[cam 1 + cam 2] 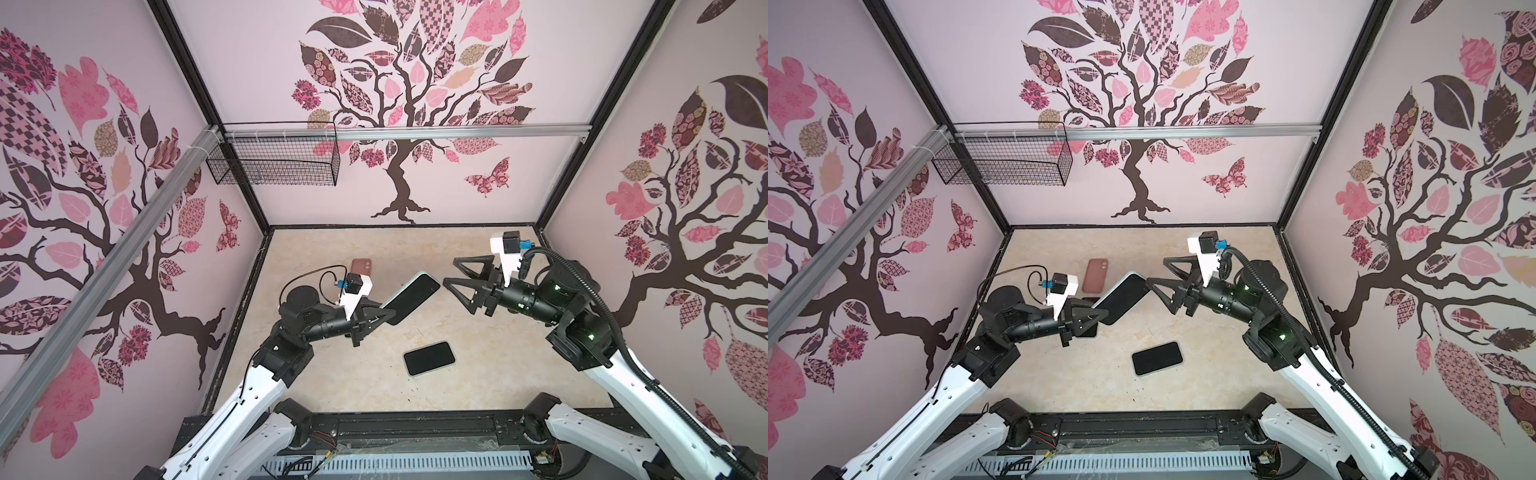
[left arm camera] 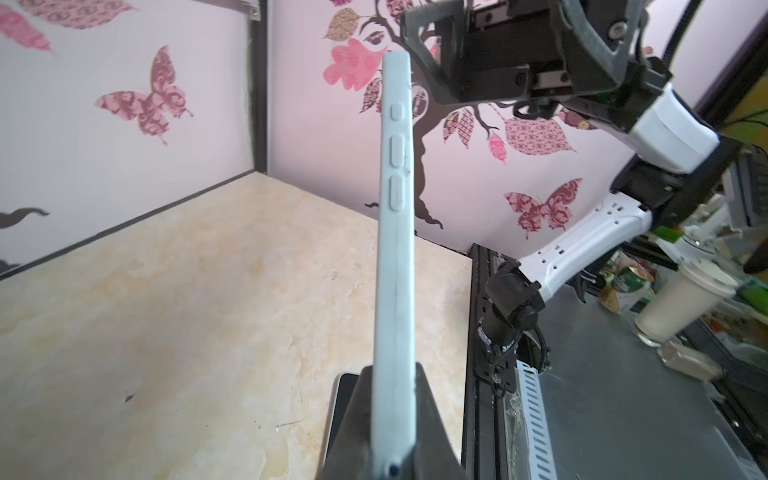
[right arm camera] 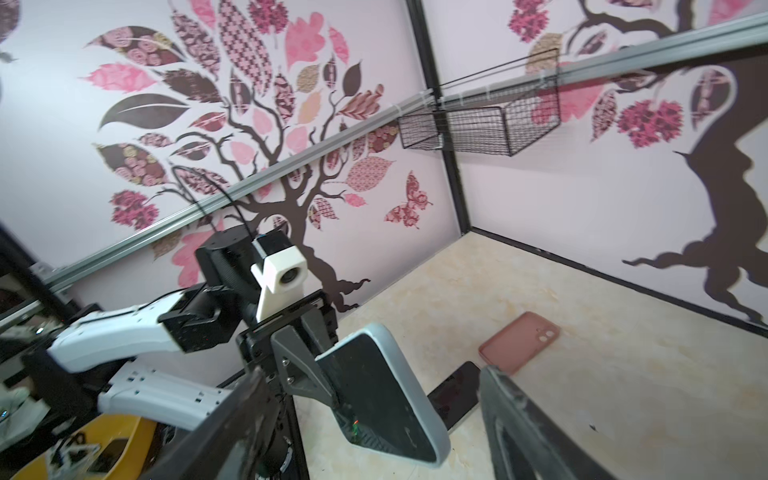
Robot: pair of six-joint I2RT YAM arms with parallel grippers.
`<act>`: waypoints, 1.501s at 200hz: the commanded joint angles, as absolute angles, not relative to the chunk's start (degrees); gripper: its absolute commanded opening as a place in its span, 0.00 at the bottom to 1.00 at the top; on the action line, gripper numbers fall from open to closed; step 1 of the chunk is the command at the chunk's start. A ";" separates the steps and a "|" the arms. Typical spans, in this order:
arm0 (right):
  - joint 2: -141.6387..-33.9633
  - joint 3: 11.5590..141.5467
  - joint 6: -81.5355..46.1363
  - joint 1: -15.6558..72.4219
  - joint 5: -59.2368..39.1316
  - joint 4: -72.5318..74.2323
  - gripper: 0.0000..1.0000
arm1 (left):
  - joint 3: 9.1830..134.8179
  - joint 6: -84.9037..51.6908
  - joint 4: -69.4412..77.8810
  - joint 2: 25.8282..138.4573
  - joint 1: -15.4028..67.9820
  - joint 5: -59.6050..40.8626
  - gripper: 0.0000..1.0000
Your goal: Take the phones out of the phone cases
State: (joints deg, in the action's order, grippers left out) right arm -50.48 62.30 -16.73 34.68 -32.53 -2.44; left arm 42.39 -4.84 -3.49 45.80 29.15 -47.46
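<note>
Closest to the left wrist camera, the left gripper (image 2: 392, 370) is clamped on the near end of the pale blue phone case (image 2: 397, 232). One finger sits on each broad face, so the phone inside is pinched along with its shell.

In both top views that phone (image 1: 411, 297) hangs clear of the table (image 1: 519, 374). It is tilted, black screen upward, with its free end pointing at the right arm. A pink case (image 1: 360, 266) lies on the table behind it, a dark phone (image 3: 453, 395) lies flat under the left gripper, and another black phone (image 1: 429, 358) rests nearer the front. None of these is in the way.

Further right, the right gripper (image 1: 449, 272) stands with its jaws wide apart and nothing between them, just off the phone's free end. Whether a fingertip already touches that corner cannot be told.

The step in hand looks like bringing this open claw onto the free corner to start the peel. It would go best if one finger hooks only the soft rim of the case, at a corner where the lip bends most easily, and rolls it back away from the screen. Closing across both faces would only press the phone deeper into the case. The left grip should hold firm and level against the pull. Because it pins the phone and the case together, it will probably need shifting before the phone can slide free.
</note>
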 commanded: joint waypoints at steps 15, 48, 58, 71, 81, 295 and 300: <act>-53.38 65.54 -18.23 34.45 -47.14 -0.41 0.76 | 46.89 0.72 -2.24 45.46 29.00 -56.21 0.00; -55.56 68.48 -16.83 34.45 -51.61 -4.50 0.69 | 46.67 0.18 0.15 45.60 28.92 -57.92 0.00; -56.22 69.01 -17.02 34.45 -52.91 -5.33 0.66 | 46.79 0.18 0.15 45.48 28.94 -58.24 0.00; -57.07 69.12 -17.86 34.45 -54.85 -5.23 0.64 | 46.83 0.18 0.09 45.40 28.99 -58.44 0.00; -57.54 68.92 -18.46 34.45 -55.19 -5.19 0.61 | 46.76 0.18 0.09 45.27 28.98 -58.54 0.00; -60.73 65.42 -26.24 34.44 -55.85 -0.31 0.30 | 46.28 3.13 -3.09 45.93 29.00 -53.61 0.00; -60.82 65.32 -26.36 34.44 -55.73 -0.27 0.30 | 46.17 3.44 -3.16 45.97 28.97 -53.34 0.00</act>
